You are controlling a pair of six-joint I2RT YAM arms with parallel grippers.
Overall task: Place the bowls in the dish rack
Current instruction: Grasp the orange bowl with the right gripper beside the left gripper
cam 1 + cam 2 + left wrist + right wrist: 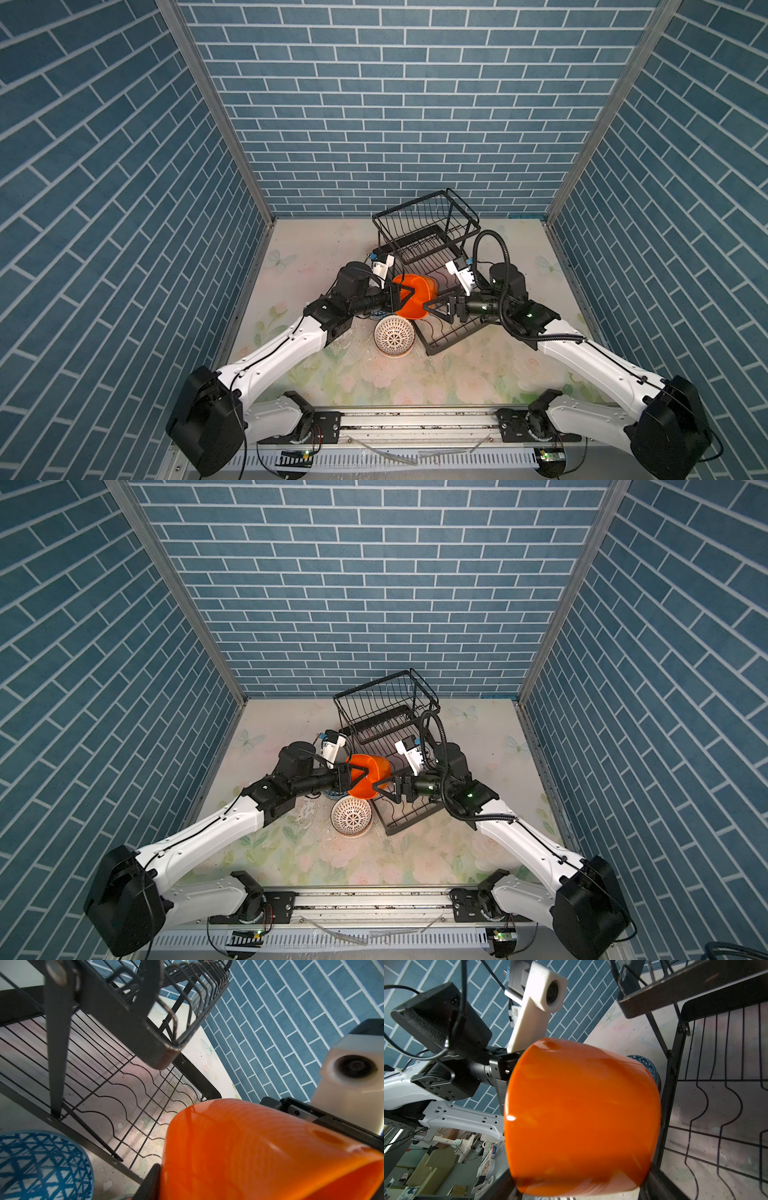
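Your dish rack [426, 249] sits askew on the counter [374, 386]. Both tiers look bare in both top views, so I judge the loading hardly begun. The orange bowl [415, 297] hangs on its side in the air over the lower tray's edge on the left arm's side, caught between both arms. That is your risk: if one tool lets go before the other has a sure hold, the glossy wall may slip. The bowl could then strike the rack's frame and tumble onto the counter or the bowls below. A white lattice-patterned bowl [395, 340] stands beside the rack's near corner. A blue-patterned bowl [41, 1165] lies just outside the tray's edge, mostly hidden under the left arm in both top views. The left tool [402, 296] meets the orange bowl on one side, its finger gap hard to read. The right tool [436, 312] meets the opposite side with jaws spread wide. You cannot tell which truly bears the bowl.
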